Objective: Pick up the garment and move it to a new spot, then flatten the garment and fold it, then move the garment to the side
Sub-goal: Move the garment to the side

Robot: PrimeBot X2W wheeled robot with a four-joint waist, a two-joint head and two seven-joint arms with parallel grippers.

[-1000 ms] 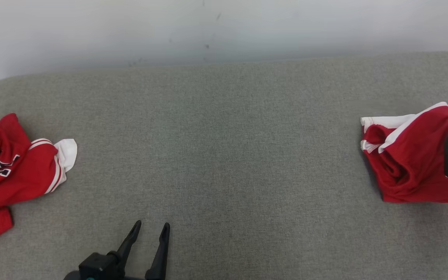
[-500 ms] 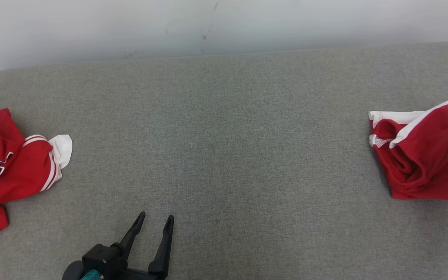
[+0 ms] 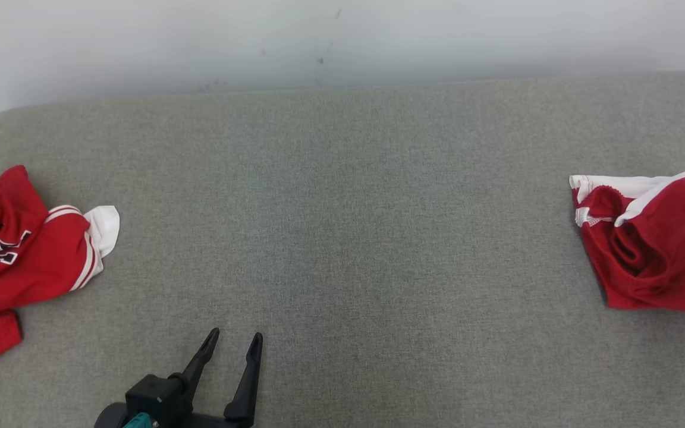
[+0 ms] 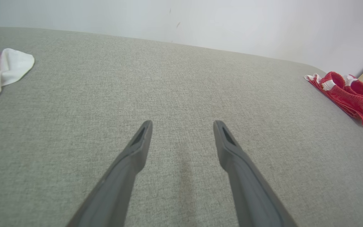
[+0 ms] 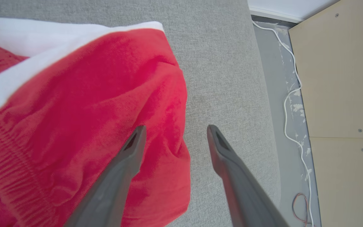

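1. Garment: red w/ white trim, folded, laid on grey padded surface. It is seen under & to the L of R claw, w/ its edge running betw. the two fingertips.
2. R claw: fingers are spread wide, nothing is gripped. One finger is seen over the red cloth, the other over bare surface. Contact w/ the cloth can't be told.
3. L claw: fingers are likewise parted wide, nothing is held. Bare grey surface is seen betw. & ahead of them.
4. From L claw, the folded garment is seen well off to the R, near the surface's edge. A 2nd red garment, crumpled, w/ white cuff, is seen off to its L.
5. Past R claw's R side, floor w/ white cable & beige panel are seen.
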